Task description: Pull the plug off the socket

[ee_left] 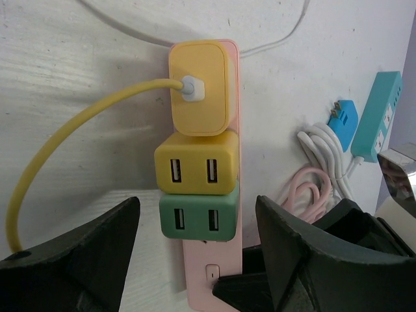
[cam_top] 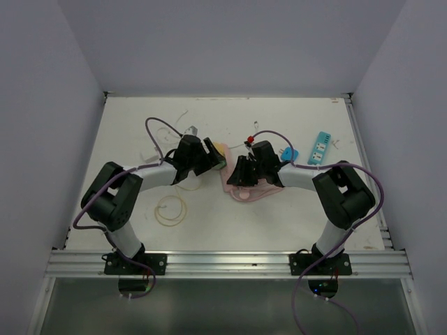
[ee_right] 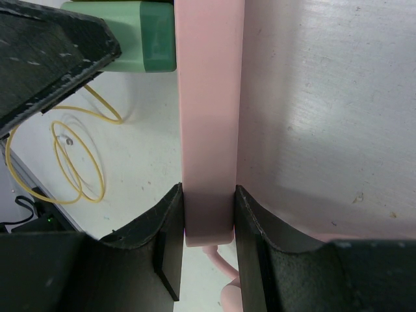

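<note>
"Pink plastic power strip (ee_right: 209,130): who has it?"
"Right gripper (ee_right: 209,205), fingers clamped on its end."
"And the green square USB plug (ee_left: 198,218)?"
"Seated in the strip beside two yellow chargers (ee_left: 195,166); the left gripper (ee_left: 196,221) flanks it, fingers apart."

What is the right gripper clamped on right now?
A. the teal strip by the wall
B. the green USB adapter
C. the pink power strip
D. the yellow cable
C: in the right wrist view, the right gripper pinches the pink power strip from both sides near its end.
</note>
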